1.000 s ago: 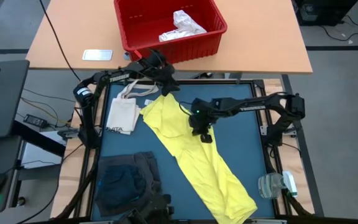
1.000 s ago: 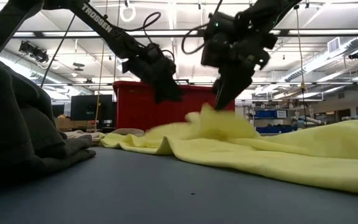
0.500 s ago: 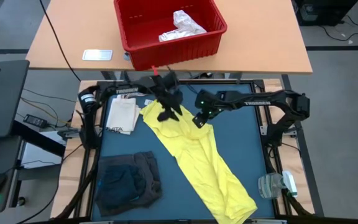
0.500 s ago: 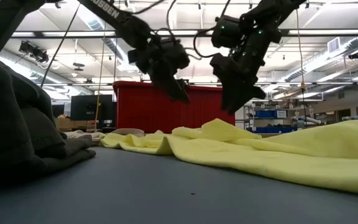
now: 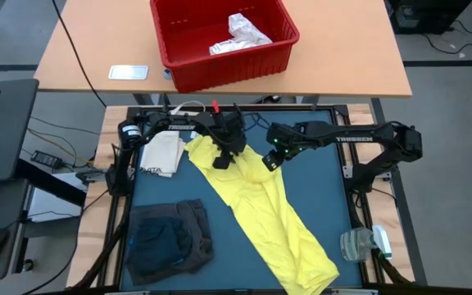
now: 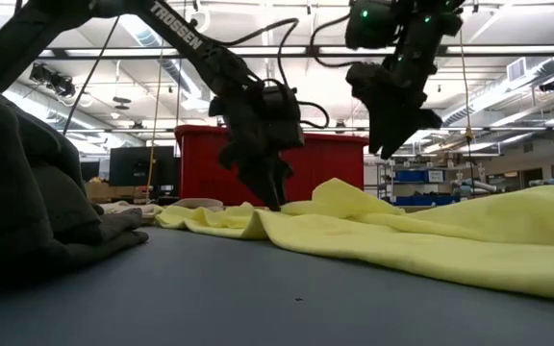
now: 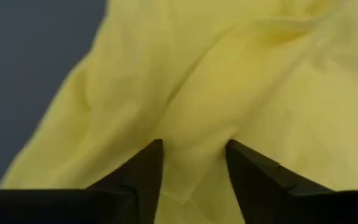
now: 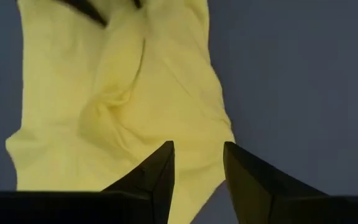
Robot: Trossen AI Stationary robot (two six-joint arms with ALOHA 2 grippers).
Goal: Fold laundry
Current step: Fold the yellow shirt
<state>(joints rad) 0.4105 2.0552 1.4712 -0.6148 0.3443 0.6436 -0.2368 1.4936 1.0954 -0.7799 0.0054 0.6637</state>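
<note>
Two jaws sat over the yellow garment [image 5: 256,205], whose long axis ran from upper centre to lower right of the worktop [image 5: 318,188]. Left gripper [image 5: 220,161] was nearer, parted jaws pressed into cloth; right gripper [image 5: 269,162] hung parted above its upper edge, holding nothing.
</note>
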